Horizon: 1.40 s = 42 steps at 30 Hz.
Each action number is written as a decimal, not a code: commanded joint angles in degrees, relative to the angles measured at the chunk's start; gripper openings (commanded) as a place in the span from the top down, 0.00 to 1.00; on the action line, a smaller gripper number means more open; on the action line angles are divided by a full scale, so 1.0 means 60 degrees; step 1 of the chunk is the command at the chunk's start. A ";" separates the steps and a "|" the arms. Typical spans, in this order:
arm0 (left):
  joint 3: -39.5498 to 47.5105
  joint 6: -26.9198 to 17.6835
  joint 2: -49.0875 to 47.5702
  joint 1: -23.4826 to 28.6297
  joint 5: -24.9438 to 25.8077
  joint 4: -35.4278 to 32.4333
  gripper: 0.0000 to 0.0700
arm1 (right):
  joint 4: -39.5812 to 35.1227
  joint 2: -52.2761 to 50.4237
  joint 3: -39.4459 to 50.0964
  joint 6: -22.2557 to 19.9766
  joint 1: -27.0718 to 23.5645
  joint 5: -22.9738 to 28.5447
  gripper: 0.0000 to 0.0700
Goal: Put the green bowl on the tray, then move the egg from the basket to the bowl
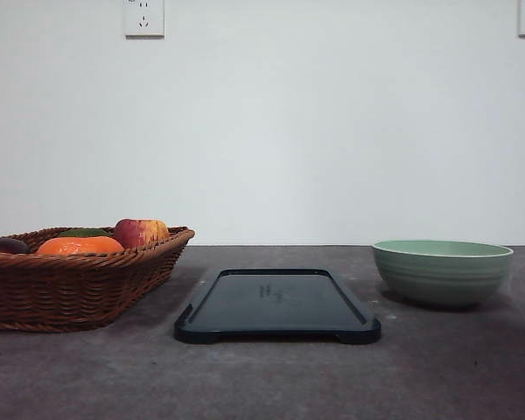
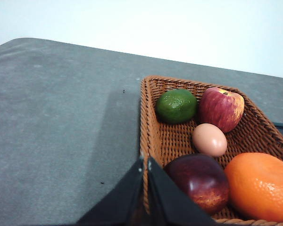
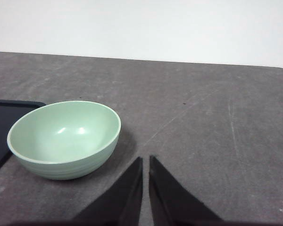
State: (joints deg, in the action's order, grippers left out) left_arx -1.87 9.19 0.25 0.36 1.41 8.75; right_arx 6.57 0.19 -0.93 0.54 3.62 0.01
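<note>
The pale green bowl (image 1: 443, 271) stands empty on the table at the right, beside the black tray (image 1: 277, 304), not on it. The tray lies empty in the middle. At the left is the brown wicker basket (image 1: 70, 280). In the left wrist view the egg (image 2: 209, 139) lies inside the basket (image 2: 153, 127), between a red apple and a dark plum. My left gripper (image 2: 145, 164) is shut above the basket's near rim, holding nothing. My right gripper (image 3: 145, 162) is shut over bare table beside the bowl (image 3: 66, 139), apart from it.
The basket also holds a green lime (image 2: 176, 106), a red apple (image 2: 221, 108), a dark plum (image 2: 198, 181) and an orange (image 2: 261, 186). The grey table (image 1: 262, 385) runs back to a white wall with two sockets (image 1: 144, 17).
</note>
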 commanded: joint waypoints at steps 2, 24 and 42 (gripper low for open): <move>0.0179 0.0383 -0.0011 0.0018 0.0000 -0.0154 1.00 | -0.0105 0.0004 0.0040 0.0157 -0.0011 0.0003 0.98; 0.0118 0.6455 -0.0011 0.0018 -0.0079 -0.0203 1.00 | -0.0199 0.0004 0.0025 0.4961 0.0000 -0.0004 0.99; -0.0997 0.3907 0.0200 0.0018 -0.0095 -0.1984 1.00 | -0.1101 0.0198 -0.1326 0.3448 0.0000 -0.0248 0.99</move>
State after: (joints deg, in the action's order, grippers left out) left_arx -6.22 35.36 1.14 0.36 1.19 -2.88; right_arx -0.28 0.83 -7.79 23.17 3.64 -1.45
